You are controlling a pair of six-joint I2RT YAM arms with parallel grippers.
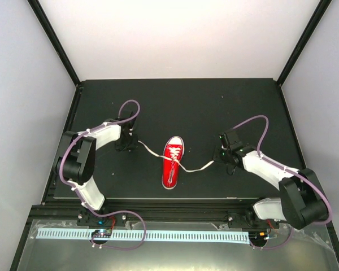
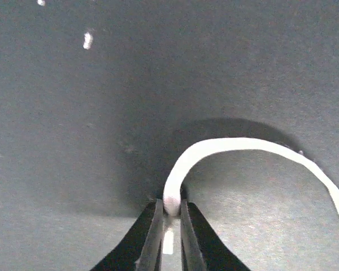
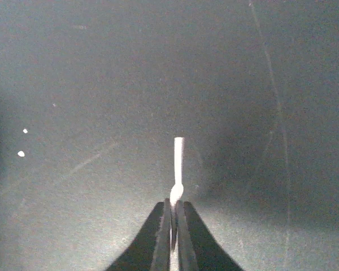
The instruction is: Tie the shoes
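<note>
A small red sneaker (image 1: 172,162) with a white toe cap and white sole edge lies in the middle of the black table, toe pointing away. Its white laces spread out to both sides. My left gripper (image 1: 128,145) is shut on the left lace (image 1: 149,151), left of the shoe; in the left wrist view the lace (image 2: 214,148) arcs out from between the shut fingers (image 2: 170,208). My right gripper (image 1: 221,156) is shut on the right lace (image 1: 199,167), right of the shoe; in the right wrist view the lace tip (image 3: 178,161) sticks out beyond the shut fingers (image 3: 173,204).
The black table top (image 1: 181,107) ends at a front edge just below the shoe. White walls and black frame posts (image 1: 55,45) enclose the back and sides. A perforated white rail (image 1: 158,235) runs along the near edge by the arm bases.
</note>
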